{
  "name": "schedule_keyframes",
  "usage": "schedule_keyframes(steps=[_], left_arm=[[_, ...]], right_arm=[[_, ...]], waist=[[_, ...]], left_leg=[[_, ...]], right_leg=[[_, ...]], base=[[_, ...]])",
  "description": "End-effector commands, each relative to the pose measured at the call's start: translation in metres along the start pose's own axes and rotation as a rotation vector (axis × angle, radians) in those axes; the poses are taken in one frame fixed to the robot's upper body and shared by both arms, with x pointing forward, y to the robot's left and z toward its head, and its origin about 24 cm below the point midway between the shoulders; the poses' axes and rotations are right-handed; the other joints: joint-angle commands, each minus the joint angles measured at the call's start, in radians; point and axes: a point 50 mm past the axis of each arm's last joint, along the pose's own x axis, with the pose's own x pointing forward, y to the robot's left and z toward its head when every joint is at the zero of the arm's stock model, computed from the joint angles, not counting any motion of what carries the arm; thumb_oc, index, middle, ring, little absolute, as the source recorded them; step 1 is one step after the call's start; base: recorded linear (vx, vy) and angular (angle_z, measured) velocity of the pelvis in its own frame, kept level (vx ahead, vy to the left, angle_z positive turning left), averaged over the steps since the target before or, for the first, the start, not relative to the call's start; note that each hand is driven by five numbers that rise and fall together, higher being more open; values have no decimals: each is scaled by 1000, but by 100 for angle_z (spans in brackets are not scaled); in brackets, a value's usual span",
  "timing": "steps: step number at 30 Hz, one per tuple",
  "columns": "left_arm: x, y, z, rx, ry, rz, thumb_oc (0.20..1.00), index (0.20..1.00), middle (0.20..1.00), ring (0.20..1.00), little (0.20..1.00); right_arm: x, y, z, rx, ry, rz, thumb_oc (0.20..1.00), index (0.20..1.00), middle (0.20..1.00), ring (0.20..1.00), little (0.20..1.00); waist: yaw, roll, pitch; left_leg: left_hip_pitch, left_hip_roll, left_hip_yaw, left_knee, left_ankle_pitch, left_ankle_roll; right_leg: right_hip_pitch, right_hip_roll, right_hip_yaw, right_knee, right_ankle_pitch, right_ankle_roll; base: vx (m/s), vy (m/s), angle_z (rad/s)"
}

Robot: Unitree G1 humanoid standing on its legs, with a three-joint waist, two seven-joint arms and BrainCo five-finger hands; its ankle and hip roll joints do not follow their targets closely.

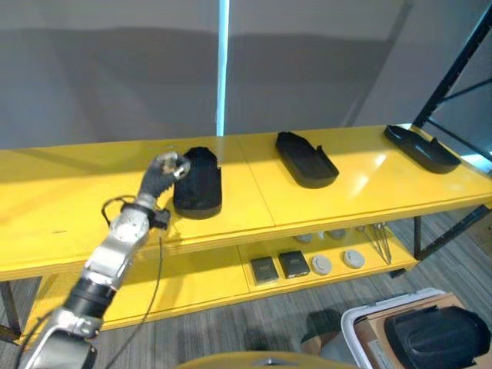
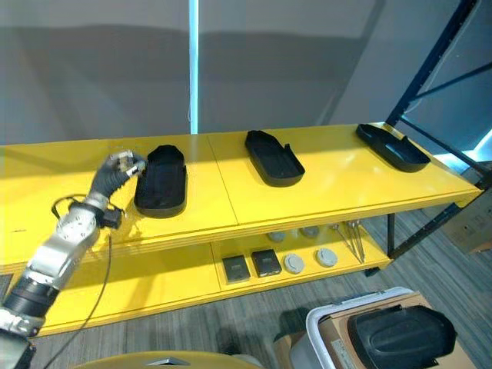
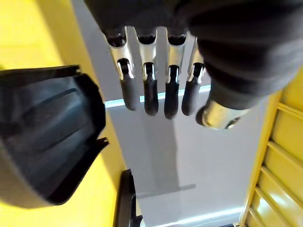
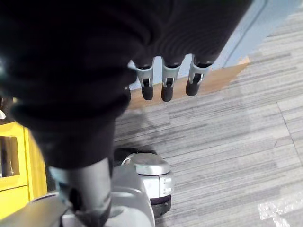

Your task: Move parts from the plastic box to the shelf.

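Left hand (image 1: 167, 171) beside part (image 1: 198, 181), lengthwise front-to-back.

Yellow shelf (image 1: 354, 196): three black parts on top board — left (image 1: 198, 183), middle (image 1: 306, 159), right (image 1: 421, 147), well apart. Lower board (image 1: 200, 284): two dark square parts (image 1: 278, 267), grey discs (image 1: 337, 261).

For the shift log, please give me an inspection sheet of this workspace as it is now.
Surface: yellow top shelf, three black parts lying apart.
Job's things: left part, middle part, right part; another black part in the plastic box.
Clutter: small items on the lower shelf.
Hands: left hand open beside the left part; right hand open above the floor.
Cables: a thin black one hanging from the left arm.
Surroundings: grey wall, dark rack frame.
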Motion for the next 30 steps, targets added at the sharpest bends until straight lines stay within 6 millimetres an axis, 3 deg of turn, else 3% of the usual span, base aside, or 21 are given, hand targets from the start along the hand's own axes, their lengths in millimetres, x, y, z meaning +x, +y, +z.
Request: schedule_keyframes(steps=[1,3,8,18,30], left_arm=[[15,-14,44,-87,-260,-85,200,200,200,200,200],[9,-29,33,-92,-229,-155,200,200,200,200,200],[7,-39,22,-137,-176,-188,200,200,200,200,200],[11,-29,18,-141,-149,-74,200,200,200,200,200],[15,-23,7,-163,-115,46,200,200,200,200,200]], right_arm=[[-1,-8,24,54,-14,-43,1000,1000,1000,1000,1000],[-1,-8,22,110,-9,-33,1000,1000,1000,1000,1000],[-1,-10,23,85,-80,-51,1000,1000,1000,1000,1000],[-1,-12,2,84,-69,-76,1000,1000,1000,1000,1000],[-1,-16,0,-19,-51,-101,1000,1000,1000,1000,1000]], waist=[[-3,84,37],[-1,84,42],[-16,83,46],[-58,96,87],[-75,104,127]], left_leg=[[7,16,0,0,-16,15],[3,18,0,0,-16,16],[-5,20,16,0,-18,17],[-39,24,39,0,-15,12],[-64,26,42,0,-10,7]], right_leg=[[83,-24,-6,3,-35,54],[79,-22,-10,3,-34,53],[65,-26,-7,3,-30,62],[7,-29,18,3,-21,70],[-25,-29,26,3,-25,64]], base=[[8,9,8],[20,5,11],[81,-18,3],[72,-23,-6],[48,-2,-3]])
